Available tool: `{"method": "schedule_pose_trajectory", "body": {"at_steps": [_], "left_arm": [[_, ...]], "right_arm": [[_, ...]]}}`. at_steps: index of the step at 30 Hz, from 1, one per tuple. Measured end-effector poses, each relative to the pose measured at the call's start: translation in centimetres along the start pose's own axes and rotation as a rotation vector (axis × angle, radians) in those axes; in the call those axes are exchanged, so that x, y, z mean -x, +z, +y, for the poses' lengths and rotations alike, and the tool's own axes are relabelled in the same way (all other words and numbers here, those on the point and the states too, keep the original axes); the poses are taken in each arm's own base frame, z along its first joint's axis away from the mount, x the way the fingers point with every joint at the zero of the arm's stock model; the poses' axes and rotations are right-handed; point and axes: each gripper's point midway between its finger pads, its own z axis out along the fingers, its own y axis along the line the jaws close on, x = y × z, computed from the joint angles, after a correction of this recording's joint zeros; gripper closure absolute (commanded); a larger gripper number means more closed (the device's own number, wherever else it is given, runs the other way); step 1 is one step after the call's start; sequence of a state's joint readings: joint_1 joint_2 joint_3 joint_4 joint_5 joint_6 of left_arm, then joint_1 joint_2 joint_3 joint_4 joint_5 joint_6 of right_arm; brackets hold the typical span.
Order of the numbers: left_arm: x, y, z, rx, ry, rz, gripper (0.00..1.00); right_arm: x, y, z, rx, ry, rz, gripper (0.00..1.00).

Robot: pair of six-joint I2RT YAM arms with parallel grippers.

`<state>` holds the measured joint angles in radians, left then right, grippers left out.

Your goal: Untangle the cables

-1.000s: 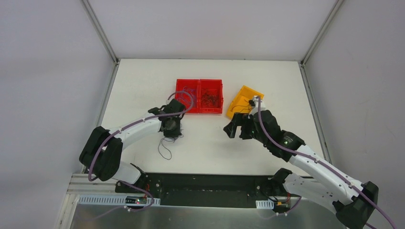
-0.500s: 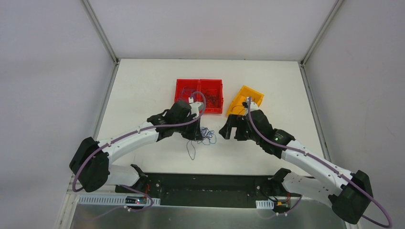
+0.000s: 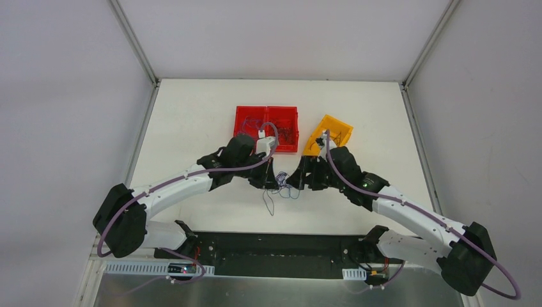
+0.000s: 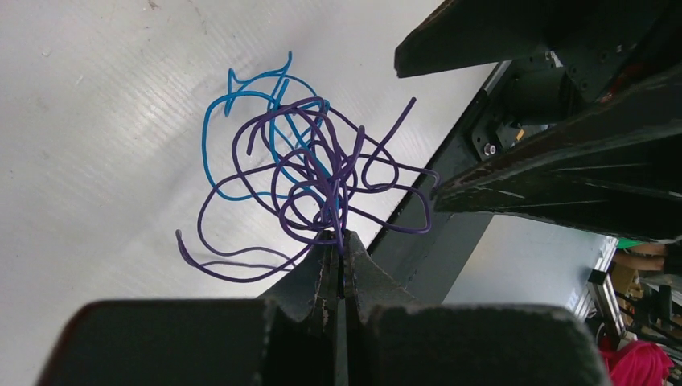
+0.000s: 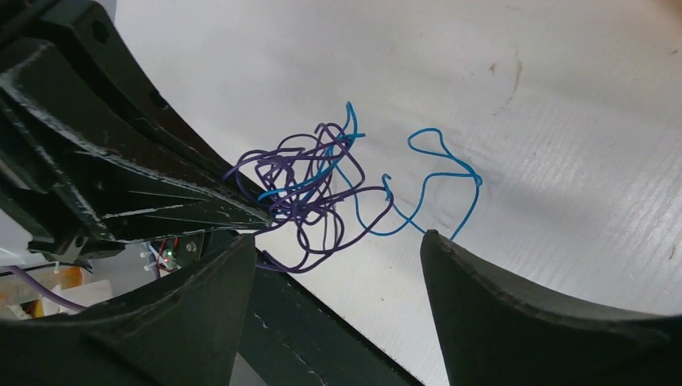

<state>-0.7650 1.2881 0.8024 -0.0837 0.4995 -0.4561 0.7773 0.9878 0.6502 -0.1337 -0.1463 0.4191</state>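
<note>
Gripping the cables (image 4: 310,169), the left tool (image 4: 339,241) holds them just beside the spread-wide right tool (image 5: 338,240).

left gripper (image 4: 340,256): pinched on one purple strand
cables (image 4: 310,165): purple and blue tangle over the white desk (image 4: 96,121)
right gripper (image 4: 415,130): spread, beside the tangle

bench (image 3: 192,115): white, matte, few scuff marks | walls (image 3: 275,32): plain pale grey panels, three sides | corners: silver metal posts (image 3: 134,41) | near edge: black plate (image 3: 281,256), brushed steel below | light: soft, pretty even
</note>
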Motion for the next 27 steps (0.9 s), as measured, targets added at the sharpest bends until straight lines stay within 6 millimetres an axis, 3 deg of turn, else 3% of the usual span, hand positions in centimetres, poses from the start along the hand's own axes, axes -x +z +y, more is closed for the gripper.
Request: {"method": "schedule_pose_trajectory", "body": {"at_steps": [4,8,10,21,27], "left_arm": [[0.1,-0.2,-0.3,-0.010,0.005,-0.005,1.00],[0.3,-0.5,-0.5,-0.017,0.011,-0.020,1.00],[0.4,-0.6,-0.6,-0.019,0.014,-0.025,1.00],[0.1,-1.6,-0.6,0.012,0.003,-0.006,1.00],[0.9,-3.1,-1.9,0.003,0.013,-0.022,1.00]], "right_arm": [[-0.6,0.5,-0.4,-0.011,0.004,0.028,0.25],[-0.6,0.5,-0.5,0.003,0.002,0.006,0.05],[-1.0,0.1,-1.0,0.005,0.002,-0.015,0.02],[-3.5,-1.2,-4.6,0.013,0.003,-0.145,0.01],[-3.4,-1.2,-4.6,0.038,-0.001,-0.179,0.01]]}}
